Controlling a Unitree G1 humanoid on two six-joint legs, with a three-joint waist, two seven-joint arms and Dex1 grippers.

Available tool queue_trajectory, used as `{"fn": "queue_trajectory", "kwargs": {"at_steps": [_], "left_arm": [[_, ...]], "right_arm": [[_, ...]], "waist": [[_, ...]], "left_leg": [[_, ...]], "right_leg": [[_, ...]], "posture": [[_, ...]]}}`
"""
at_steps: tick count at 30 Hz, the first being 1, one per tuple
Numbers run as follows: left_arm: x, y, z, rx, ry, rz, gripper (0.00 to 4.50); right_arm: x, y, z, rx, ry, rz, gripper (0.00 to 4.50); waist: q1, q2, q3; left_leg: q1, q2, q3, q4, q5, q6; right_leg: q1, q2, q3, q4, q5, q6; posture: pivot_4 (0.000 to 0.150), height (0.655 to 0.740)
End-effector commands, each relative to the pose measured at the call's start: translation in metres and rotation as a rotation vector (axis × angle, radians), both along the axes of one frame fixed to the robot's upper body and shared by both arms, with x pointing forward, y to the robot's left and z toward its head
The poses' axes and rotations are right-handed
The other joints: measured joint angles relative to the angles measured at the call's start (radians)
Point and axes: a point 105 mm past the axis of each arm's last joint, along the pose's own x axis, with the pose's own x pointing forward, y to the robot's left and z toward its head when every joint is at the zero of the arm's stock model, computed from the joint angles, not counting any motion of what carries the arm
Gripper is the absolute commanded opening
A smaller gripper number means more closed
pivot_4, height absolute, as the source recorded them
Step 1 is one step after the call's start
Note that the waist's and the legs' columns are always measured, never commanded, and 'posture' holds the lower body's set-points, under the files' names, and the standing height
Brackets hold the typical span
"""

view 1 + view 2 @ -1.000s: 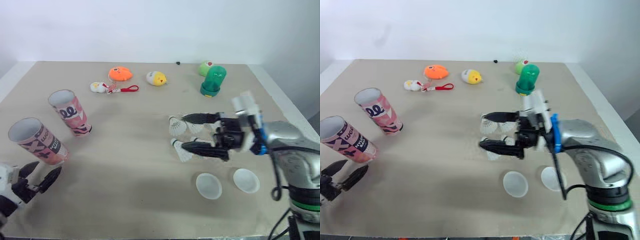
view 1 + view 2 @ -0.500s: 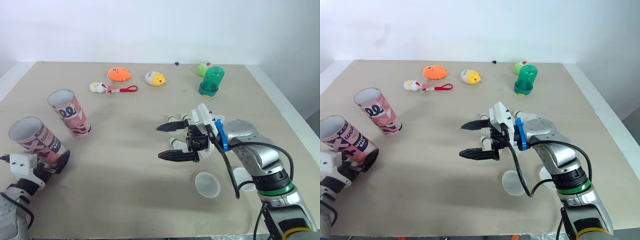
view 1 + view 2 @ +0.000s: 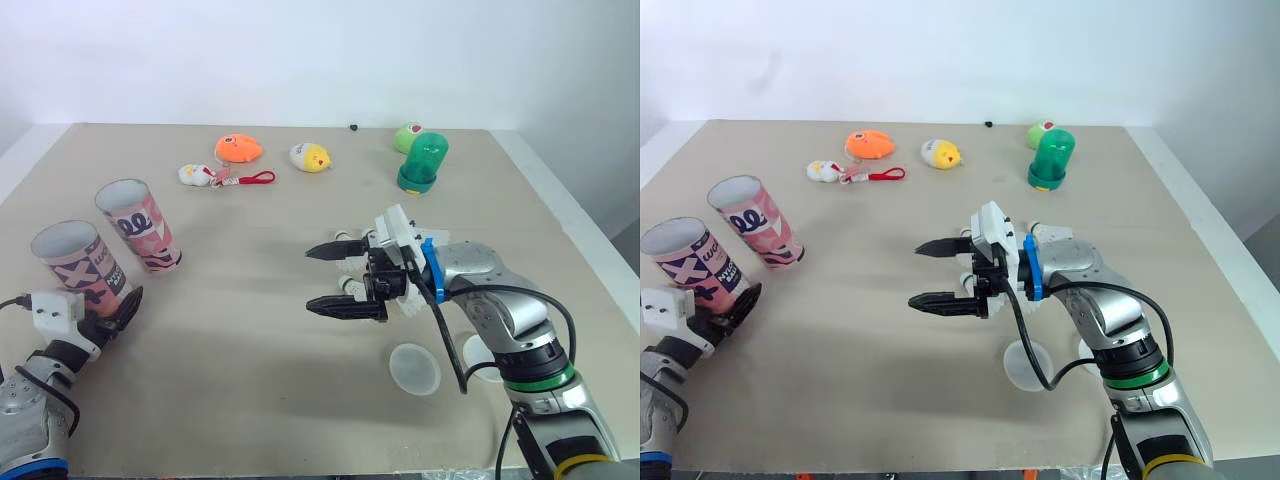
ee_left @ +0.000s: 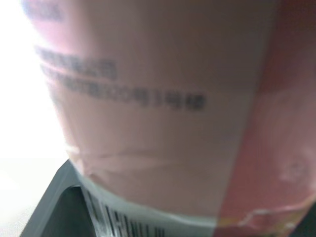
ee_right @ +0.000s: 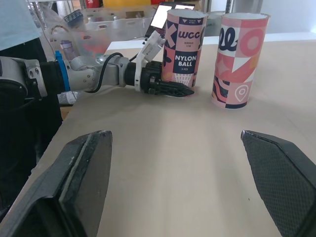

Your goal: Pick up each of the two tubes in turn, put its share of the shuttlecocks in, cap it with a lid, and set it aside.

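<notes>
Left gripper (image 3: 115, 310) at the tabletop's (image 3: 250, 340) near-left corner, fingers set on either side of the base of the near tube (image 3: 78, 262) and, as far as can be judged, clamped on it. The tube's mouth is open and it leans slightly. The far tube (image 3: 140, 225) stands just beyond it along the left edge, the two close but apart.

Right gripper (image 3: 314, 279) hovers over the middle of the tabletop, fingers wide apart and empty. The shuttlecocks (image 3: 347, 286) lie just behind its fingertips, partly hidden by it. Two lids (image 3: 415, 368) rest toward the near edge, right of centre, one partly covered by the arm.

Step in hand, by judgement: lifting the first tube for loading. The grip is low, so the tube is likely to tip; a firm squeeze and a slow, upright lift seem best, clear of the far tube. The mouth should then be angled toward the right gripper, which must draw back over the shuttlecocks and take one at a time.
</notes>
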Motion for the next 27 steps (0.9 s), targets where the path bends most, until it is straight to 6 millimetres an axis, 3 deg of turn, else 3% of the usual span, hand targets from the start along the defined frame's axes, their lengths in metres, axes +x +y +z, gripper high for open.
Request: {"fn": "queue_trajectory", "kwargs": {"at_steps": [1,7,13,16,19,23,27], "left_arm": [[-0.006,0.000,0.000,0.013,0.005,0.000,3.08],[-0.025,-0.014,0.034,0.119,0.001,-0.128,3.08],[-0.054,-0.049,0.060,0.360,0.207,-0.507,3.08],[-0.062,-0.056,0.063,0.501,0.417,-0.713,3.08],[-0.055,-0.056,0.064,0.630,0.550,-0.828,3.08],[-0.044,-0.056,0.066,0.739,0.621,-0.886,3.08],[-0.032,-0.056,0.063,0.879,0.703,-0.960,3.08]], "right_arm": [[-0.008,-0.006,0.013,0.043,-0.042,-0.025,4.50],[-0.045,-0.028,0.008,0.079,0.107,-0.085,4.50],[-0.071,-0.050,-0.024,0.026,0.205,-0.284,4.50],[-0.064,-0.064,-0.054,-0.055,0.178,-0.475,4.50],[-0.050,-0.072,-0.075,-0.082,0.136,-0.620,4.50],[-0.045,-0.066,-0.082,-0.064,0.122,-0.647,4.50],[-0.029,-0.051,-0.085,-0.003,0.111,-0.722,4.50]], "waist": [[0.000,0.000,0.000],[0.000,-0.001,0.000],[0.001,-0.002,-0.002],[0.000,-0.002,-0.001],[0.000,0.000,-0.001],[-0.004,0.003,0.001],[-0.003,0.001,0.000]], "left_leg": [[0.000,0.000,0.000,0.000,0.000,0.000],[-0.002,0.000,0.000,-0.001,-0.002,0.000],[-0.002,0.000,-0.002,-0.002,-0.002,0.000],[0.000,0.000,0.000,-0.002,-0.002,-0.001],[0.002,0.001,0.003,-0.002,-0.001,0.000],[0.002,0.008,0.010,-0.002,-0.001,0.000],[0.000,0.011,0.012,-0.003,-0.004,-0.003]], "right_leg": [[0.000,0.000,0.000,0.000,0.000,0.000],[-0.001,-0.003,0.000,0.000,-0.004,0.000],[-0.001,-0.004,-0.003,0.000,-0.013,0.000],[0.000,-0.003,-0.002,0.000,-0.012,-0.001],[-0.001,-0.005,-0.003,0.000,-0.010,-0.002],[-0.003,-0.008,-0.006,-0.001,-0.008,-0.003],[-0.007,-0.002,-0.007,-0.001,-0.009,-0.004]], "posture": [[0.150,0.7400],[0.150,0.7400],[0.150,0.7400],[0.150,0.7400],[0.150,0.7400],[0.150,0.7400],[0.150,0.7400]]}}
